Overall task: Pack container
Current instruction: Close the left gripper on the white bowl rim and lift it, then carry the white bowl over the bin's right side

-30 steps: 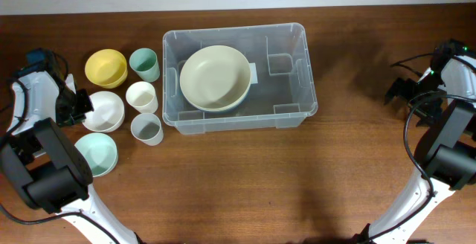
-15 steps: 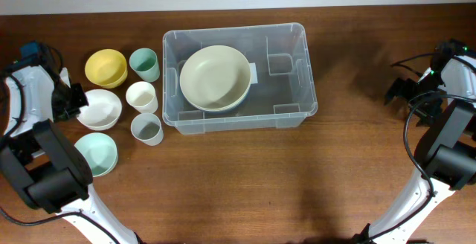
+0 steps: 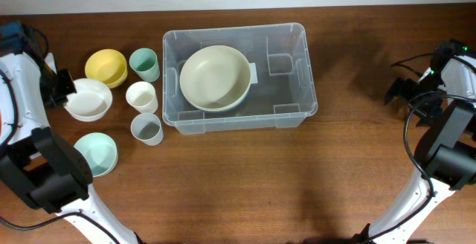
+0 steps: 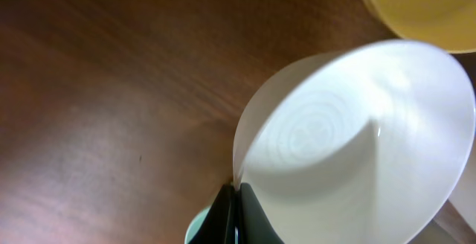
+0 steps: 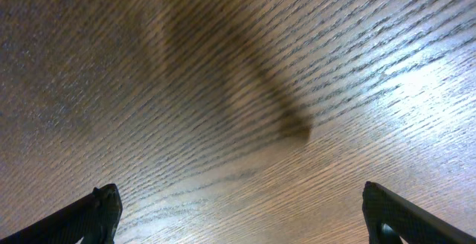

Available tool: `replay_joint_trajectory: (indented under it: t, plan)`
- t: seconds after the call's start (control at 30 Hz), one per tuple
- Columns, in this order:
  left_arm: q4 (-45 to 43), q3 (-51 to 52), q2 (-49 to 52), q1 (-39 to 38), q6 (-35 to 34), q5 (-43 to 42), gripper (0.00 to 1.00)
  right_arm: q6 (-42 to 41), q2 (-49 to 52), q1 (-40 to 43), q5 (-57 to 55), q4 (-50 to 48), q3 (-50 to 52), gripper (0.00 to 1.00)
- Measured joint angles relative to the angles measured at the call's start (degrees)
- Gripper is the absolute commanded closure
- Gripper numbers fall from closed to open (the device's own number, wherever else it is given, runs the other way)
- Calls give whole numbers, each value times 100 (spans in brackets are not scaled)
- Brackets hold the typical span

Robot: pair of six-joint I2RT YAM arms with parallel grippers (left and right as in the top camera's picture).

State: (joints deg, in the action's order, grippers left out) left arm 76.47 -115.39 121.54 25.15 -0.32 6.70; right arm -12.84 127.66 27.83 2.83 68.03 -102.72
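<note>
Holding a cream bowl, clear thick-rimmed container, left claw clamped on white bowl, right claw apart.

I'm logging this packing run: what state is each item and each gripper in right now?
Clear rectangular plastic container: open, holding one bowl.
Round cream bowl: upright inside container.
Round white bowl: rim clamped by left gripper.
Round yellow bowl: upright on table.
Round mint bowl: upright, empty.
Teal cup: upright, empty.
White cup: upright, empty.
Grey cup: upright, empty.
Left gripper: shut on white bowl.
Right gripper: open, empty.
</note>
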Motion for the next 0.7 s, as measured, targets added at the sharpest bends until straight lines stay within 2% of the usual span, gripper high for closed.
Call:
replay_joint_trajectory:
  t: [0.3,0.4,0.53,0.7]
  plan:
    - [1038,-1665,0,2,-151,-17,99,0,0,0,0,2,0,1]
    - [1226,-2264,-2,-7,-216,-264,99,0,0,0,0,2,0,1]
    - [1248,-2673,-2,-131,-256,-695,100,-4,0,0,0,0,0,1]
    - [1207,-2750,-2,-678,-258,-1012,99,0,0,0,0,0,0,1]
